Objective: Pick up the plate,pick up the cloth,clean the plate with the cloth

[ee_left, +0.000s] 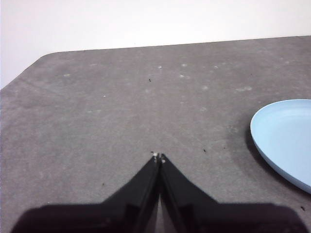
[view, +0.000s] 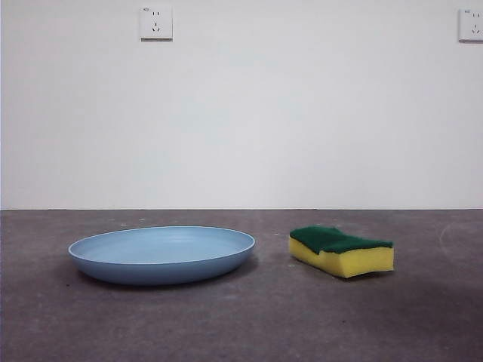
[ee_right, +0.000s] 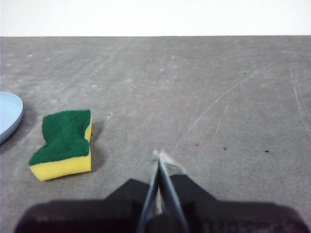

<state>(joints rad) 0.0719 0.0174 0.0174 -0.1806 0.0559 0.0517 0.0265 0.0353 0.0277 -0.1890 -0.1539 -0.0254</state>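
Two things wait on the grey table (view: 241, 324), and I hold neither. Farthest from the sponge hangs my left pincer (ee_left: 158, 157), jaws pressed tip to tip, gripping nothing, over bare tabletop off to the plate's far side; only one edge of the plate reaches its camera.

Next comes the light-blue plate (view: 161, 254), lying flat and right way up, just beside the sponge with a clear strip of table between them. It looks rigid, smooth and matte, probably light plastic, so I judge it will not flex but could slide away if nudged. Its low rim curves up off the table, and that lifted edge is the only place I can bite: one jaw slipped under the lip, one over it, on the side away from the sponge.

Then the sponge (view: 341, 250), yellow foam below, dark green scouring layer on top, resting flat. I expect it to be very light and soft, squashing under a firm squeeze; its pinched wavy sides look like the natural place to close across.

Past the sponge, on the side away from the plate, hovers my right pincer (ee_right: 159, 154), its jaws also closed together and empty, above scratched tabletop. Both pincers must open before either pick begins.
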